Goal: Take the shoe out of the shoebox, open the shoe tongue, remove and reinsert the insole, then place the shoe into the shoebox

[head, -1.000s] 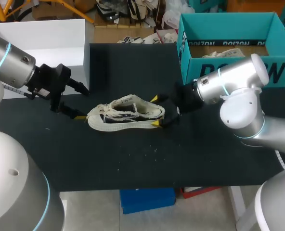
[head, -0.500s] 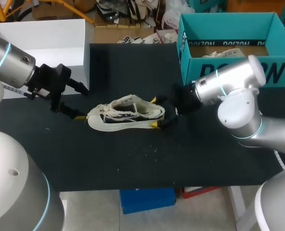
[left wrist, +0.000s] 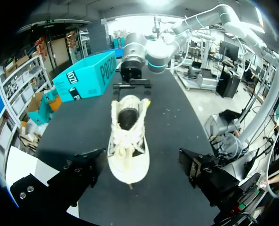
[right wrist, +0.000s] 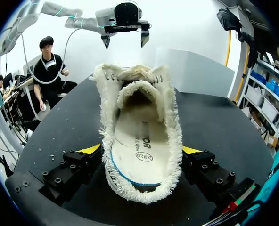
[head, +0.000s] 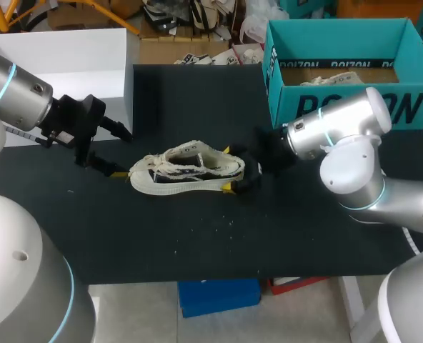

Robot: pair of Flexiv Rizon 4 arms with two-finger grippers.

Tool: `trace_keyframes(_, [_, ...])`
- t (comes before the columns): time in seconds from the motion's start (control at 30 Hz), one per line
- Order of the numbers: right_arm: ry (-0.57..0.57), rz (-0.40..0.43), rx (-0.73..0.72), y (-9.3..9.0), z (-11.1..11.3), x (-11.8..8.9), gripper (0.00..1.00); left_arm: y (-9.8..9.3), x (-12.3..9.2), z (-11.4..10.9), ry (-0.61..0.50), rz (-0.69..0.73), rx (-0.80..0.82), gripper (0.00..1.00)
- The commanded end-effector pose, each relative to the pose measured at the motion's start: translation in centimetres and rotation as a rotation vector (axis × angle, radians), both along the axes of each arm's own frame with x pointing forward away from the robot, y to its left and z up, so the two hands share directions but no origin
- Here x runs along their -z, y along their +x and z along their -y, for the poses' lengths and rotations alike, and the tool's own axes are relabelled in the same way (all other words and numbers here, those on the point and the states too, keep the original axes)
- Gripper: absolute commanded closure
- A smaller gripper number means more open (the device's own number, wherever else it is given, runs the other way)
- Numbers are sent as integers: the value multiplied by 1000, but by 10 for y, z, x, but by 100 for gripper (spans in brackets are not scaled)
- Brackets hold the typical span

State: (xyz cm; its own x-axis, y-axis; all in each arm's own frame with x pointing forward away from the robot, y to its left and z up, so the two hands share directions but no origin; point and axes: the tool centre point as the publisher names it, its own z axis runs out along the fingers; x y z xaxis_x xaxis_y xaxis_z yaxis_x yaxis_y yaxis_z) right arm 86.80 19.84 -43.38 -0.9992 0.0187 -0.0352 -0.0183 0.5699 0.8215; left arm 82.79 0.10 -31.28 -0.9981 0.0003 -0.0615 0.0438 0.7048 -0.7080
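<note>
Black lettering on the shoebox (head: 279, 100) side; small, perhaps stamped, print on the insole (right wrist: 142, 141).

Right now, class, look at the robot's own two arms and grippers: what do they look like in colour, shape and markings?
The left arm and right arm are smooth, rounded silver-grey tubes with a thin light-blue ring at each joint. The left gripper and right gripper are black and blocky, studded with bolts, and each has two fingers ending in bright yellow tips.
</note>
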Motion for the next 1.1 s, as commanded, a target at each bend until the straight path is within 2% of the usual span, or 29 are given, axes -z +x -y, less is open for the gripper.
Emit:
trace_keyframes(0.03, [1,0,4,2,-2,2,0,-1,1,0,-1,5,-1,0])
trace_keyframes(0.67, [14,-38,-11,2,4,11,0,-1,1,0,-1,5,-1,0])
trace_keyframes(0.7, [12,-39,-9,2,3,11,56,-1,1,0,-1,5,-1,0])
trace_keyframes(0.73, [12,-39,-9,2,3,11,98,-1,1,0,-1,5,-1,0])
trace_keyframes(0.77, [12,-39,-9,2,3,11,100,-1,1,0,-1,5,-1,0])
trace_keyframes(1.0, [12,-39,-9,2,3,11,100,-1,1,0,-1,5,-1,0])
trace_keyframes(1.1, [12,-39,-9,2,3,11,100,-4,-9,6,15,19,-20,0])
